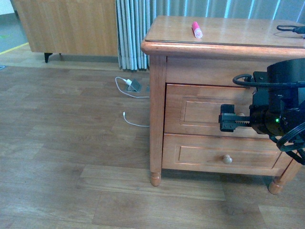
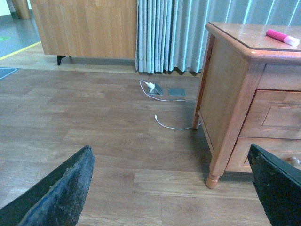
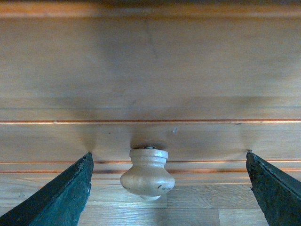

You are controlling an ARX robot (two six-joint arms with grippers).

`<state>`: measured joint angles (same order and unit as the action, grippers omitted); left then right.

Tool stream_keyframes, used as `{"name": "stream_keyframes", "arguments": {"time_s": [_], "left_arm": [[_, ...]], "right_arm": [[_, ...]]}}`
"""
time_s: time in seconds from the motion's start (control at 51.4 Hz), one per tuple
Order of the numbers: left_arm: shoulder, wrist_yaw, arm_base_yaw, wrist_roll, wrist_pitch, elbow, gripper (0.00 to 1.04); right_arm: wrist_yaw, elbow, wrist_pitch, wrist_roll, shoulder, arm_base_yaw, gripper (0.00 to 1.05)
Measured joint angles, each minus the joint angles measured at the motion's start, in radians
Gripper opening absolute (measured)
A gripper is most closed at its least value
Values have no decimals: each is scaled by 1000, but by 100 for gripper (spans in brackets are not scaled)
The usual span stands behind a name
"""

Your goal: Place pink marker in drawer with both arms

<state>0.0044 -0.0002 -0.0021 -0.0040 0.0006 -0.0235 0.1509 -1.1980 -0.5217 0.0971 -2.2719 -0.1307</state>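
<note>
The pink marker (image 1: 197,29) lies on top of the nightstand (image 1: 157,95), above the closed drawer (image 1: 200,110). The right gripper (image 3: 168,152) is spread wide either side of the drawer's knob (image 3: 147,173), not touching it. The left gripper (image 2: 169,147) hangs wide open and empty above the floor (image 2: 94,117).
</note>
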Motion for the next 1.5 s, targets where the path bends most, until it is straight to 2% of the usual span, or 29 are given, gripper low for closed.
{"name": "stream_keyframes", "arguments": {"time_s": [0.253, 0.7, 0.739, 1.05, 1.497], "left_arm": [[0, 0, 0, 0, 0, 0, 99], [0, 0, 0, 0, 0, 0, 99], [0, 0, 0, 0, 0, 0, 99], [0, 0, 0, 0, 0, 0, 99], [0, 0, 0, 0, 0, 0, 99]], "right_arm": [[9, 1, -18, 1, -3, 0, 95], [-4, 6, -27, 6, -3, 5, 29], [-3, 7, -27, 9, -3, 5, 26], [-27, 65, -19, 40, 35, 7, 24], [-150, 591, -61, 103, 392, -6, 24]]}}
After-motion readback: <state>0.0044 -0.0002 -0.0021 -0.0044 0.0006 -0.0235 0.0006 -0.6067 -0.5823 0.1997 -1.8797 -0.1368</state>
